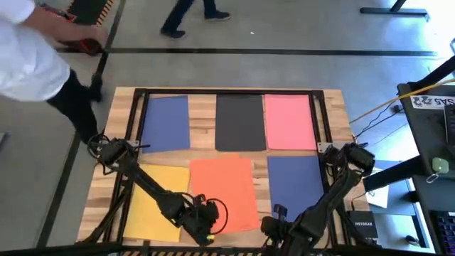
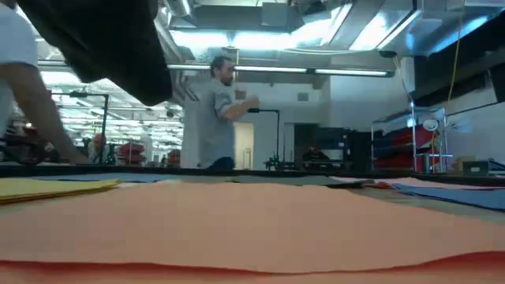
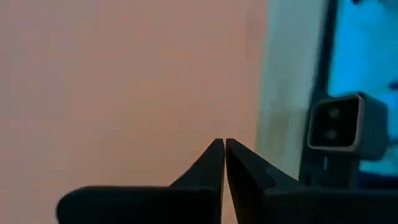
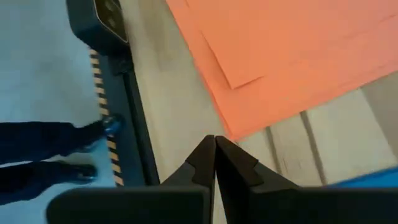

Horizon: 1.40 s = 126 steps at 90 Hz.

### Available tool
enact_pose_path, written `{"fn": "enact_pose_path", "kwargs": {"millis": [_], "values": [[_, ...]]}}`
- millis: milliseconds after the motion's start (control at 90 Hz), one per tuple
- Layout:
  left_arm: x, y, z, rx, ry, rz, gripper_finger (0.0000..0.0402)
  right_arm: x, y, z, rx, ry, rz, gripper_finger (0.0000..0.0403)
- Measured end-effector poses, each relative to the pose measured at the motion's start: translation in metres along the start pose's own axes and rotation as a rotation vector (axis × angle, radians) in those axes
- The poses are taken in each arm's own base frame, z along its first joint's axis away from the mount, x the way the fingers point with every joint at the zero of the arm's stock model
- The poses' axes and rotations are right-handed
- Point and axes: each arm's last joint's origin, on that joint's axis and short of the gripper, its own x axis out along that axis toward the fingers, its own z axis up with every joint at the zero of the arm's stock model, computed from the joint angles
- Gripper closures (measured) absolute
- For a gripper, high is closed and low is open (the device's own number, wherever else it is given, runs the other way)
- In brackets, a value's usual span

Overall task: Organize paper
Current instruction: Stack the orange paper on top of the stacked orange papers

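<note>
Six sheets lie flat on the wooden table (image 1: 202,117), and the orange sheet (image 1: 222,192) at the near middle serves as the marker for the rest. Left of it, just beside its edge, lies the yellow sheet (image 1: 153,203), and beyond that, at the far left, a blue sheet (image 1: 166,122). The left gripper (image 1: 206,226) hangs over the orange sheet's near left corner, its fingers (image 3: 208,165) pressed tip to tip with nothing between them; in the left wrist view the orange surface fills most of the frame. Straight beyond the orange sheet lies the black sheet (image 1: 240,122). In the right wrist view two orange sheets appear stacked, one corner offset from the other. The right gripper (image 1: 274,226) sits off the orange sheet's near right corner, above bare wood, its fingers (image 4: 205,163) likewise closed on nothing. Right of the orange sheet lies a second blue sheet (image 1: 295,186), and beyond that, at the far right, the pink sheet (image 1: 288,122). A person in white (image 1: 28,53) stands off the table's far left corner.
</note>
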Motion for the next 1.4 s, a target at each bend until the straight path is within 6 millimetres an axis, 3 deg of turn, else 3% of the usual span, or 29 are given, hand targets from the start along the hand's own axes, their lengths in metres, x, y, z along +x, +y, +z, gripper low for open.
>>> {"fn": "enact_pose_path", "kwargs": {"millis": [178, 322, 556, 778, 1067, 1400], "values": [[-0.005, 0.008, -0.004, 0.112, -0.029, -0.002, 0.0402, -0.003, -0.029, -0.011, 0.030, -0.037, 0.096, 0.0403], [-0.014, 0.021, -0.002, 0.126, -0.200, -0.103, 0.0402, -0.010, -0.053, -0.010, 0.033, -0.161, 0.164, 0.0403], [-0.014, 0.073, 0.000, 0.078, -0.464, -0.346, 0.0402, -0.012, -0.091, 0.008, 0.001, -0.251, 0.116, 0.0403], [0.003, 0.130, -0.013, 0.119, -0.118, -0.196, 0.0402, -0.012, -0.118, 0.042, -0.034, -0.240, 0.103, 0.0403], [0.002, 0.153, -0.011, 0.203, 0.012, -0.133, 0.0402, -0.030, -0.143, 0.072, -0.111, -0.270, 0.116, 0.0403], [-0.007, 0.172, -0.015, 0.168, 0.151, -0.032, 0.0402, -0.023, -0.208, 0.038, -0.032, -0.140, 0.156, 0.0403]]}}
